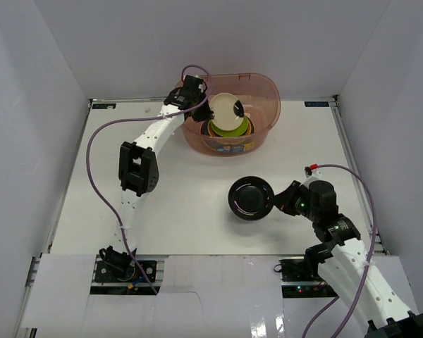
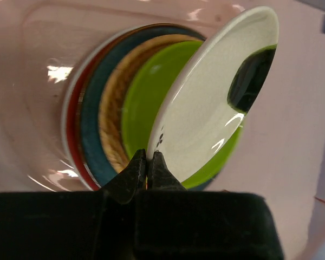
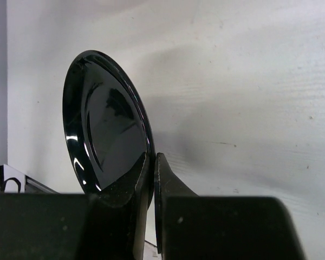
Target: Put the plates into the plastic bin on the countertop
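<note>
The pinkish plastic bin (image 1: 262, 95) stands at the back of the white countertop (image 1: 176, 204). My left gripper (image 1: 204, 107) is shut on the rim of the cream plate with a black patch (image 1: 225, 113), holding it tilted over a stack in the bin. In the left wrist view the gripper (image 2: 149, 158) pinches the cream plate (image 2: 206, 108) above lime green (image 2: 146, 92), woven tan (image 2: 112, 103), blue-grey (image 2: 92, 119) and red (image 2: 71, 135) plates. My right gripper (image 1: 275, 201) is shut on a glossy black plate (image 1: 250, 197); the right wrist view shows the gripper (image 3: 153, 160) clamping its rim (image 3: 105, 124) above the table.
White walls (image 1: 35, 105) enclose the table on three sides. A purple cable (image 1: 99, 169) loops beside the left arm, another (image 1: 363, 190) by the right arm. The arm bases sit at the near edge (image 1: 211, 271).
</note>
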`<state>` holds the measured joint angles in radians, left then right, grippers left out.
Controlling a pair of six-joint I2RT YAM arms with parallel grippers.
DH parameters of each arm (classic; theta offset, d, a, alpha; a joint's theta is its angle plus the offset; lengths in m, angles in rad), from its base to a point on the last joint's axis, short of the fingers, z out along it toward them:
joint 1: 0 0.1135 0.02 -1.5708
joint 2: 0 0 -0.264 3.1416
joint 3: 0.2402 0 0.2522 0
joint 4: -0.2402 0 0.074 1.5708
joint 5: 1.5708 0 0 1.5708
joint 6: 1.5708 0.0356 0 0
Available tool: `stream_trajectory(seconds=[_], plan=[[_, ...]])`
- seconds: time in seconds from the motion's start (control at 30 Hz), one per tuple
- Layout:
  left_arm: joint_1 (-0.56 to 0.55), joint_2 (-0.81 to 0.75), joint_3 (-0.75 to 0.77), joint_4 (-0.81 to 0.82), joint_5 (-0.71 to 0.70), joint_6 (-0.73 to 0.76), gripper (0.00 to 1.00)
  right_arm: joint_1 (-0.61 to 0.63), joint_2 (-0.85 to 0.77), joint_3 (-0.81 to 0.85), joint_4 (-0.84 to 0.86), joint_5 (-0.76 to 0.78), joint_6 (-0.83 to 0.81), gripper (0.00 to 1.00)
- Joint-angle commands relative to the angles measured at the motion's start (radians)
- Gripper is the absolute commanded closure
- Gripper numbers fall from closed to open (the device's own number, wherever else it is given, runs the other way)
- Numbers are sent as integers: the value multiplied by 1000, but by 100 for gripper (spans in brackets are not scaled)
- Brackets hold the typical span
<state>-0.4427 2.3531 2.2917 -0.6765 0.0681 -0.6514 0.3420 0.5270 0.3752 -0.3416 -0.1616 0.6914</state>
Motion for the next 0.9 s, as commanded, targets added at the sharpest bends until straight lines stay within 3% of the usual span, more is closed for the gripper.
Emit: stream_trajectory(seconds=[0.0,0.1,0.13,0.17,0.23,0.4,0.5,0.63,0.67,0.73,0.87], plan=[[13,-32,28,-3,39,6,99,3,10,102,29,-20,-41,92],[19,-6,28,15,107,18,66,3,37,181,23,8,-56,92],[21,0,35,15,122,25,33,2,50,206,24,23,-58,92],[24,0,41,17,131,27,19,3,76,259,27,30,-59,92],[27,-27,52,23,141,42,2,2,105,304,47,42,-59,92],[25,-194,28,87,133,93,2,3,273,428,173,95,-50,92],[27,-386,-89,150,102,124,2,0,419,525,246,155,-62,92],[27,-753,-439,302,61,67,2,0,648,677,329,244,-93,92],[24,-815,-619,333,68,37,2,0,754,717,329,263,-101,92],[22,-928,-786,408,102,27,2,-8,912,845,329,255,-98,92],[7,-1202,-1143,396,115,74,2,-8,1116,1056,328,267,-118,92]])
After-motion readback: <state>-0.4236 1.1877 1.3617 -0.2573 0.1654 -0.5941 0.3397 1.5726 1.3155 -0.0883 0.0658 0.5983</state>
